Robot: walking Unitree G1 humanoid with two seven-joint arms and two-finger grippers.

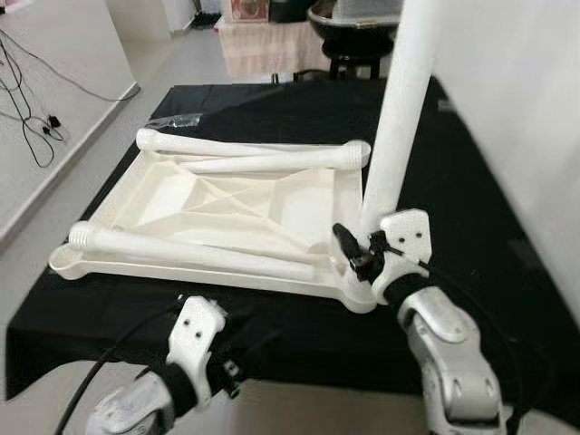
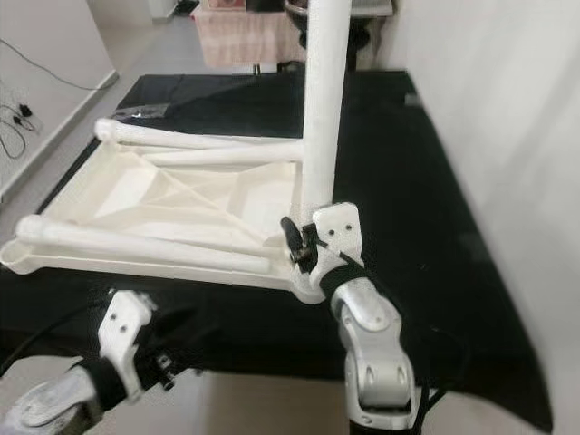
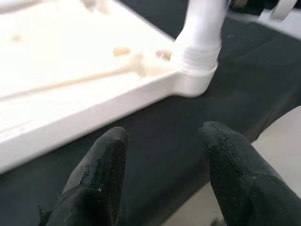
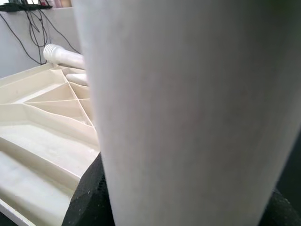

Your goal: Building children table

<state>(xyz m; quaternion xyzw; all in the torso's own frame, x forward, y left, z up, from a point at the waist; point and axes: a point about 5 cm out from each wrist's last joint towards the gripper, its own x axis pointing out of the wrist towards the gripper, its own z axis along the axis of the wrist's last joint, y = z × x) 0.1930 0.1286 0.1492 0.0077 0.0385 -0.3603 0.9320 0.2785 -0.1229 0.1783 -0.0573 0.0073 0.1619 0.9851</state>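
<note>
My right gripper (image 1: 362,249) is pinched on the base of the upright leg (image 1: 399,109), right where that leg meets the near right corner socket of the tabletop (image 1: 172,195). The white tabletop lies upside down on the black cloth (image 1: 471,181), ribs up. The relation that matters: the leg's long axis runs straight up from the corner, roughly square to the flat top, and my right wrist sits just below and in front of the joint, so any screwing-in turns about that vertical line. In the right wrist view the leg's white barrel sits between my black fingers (so the grip looks firm, I judge). My left gripper (image 3: 160,155) is spread with nothing between its fingers, hovering low just off the near edge of the tabletop, pointed toward that same threaded corner. Three more legs wait across the top: a near leg (image 1: 190,251), a far leg (image 1: 217,145) and a middle leg (image 1: 272,163), all lying roughly crosswise. The left arm is nearer those; the right is busy with the upright one.
</note>
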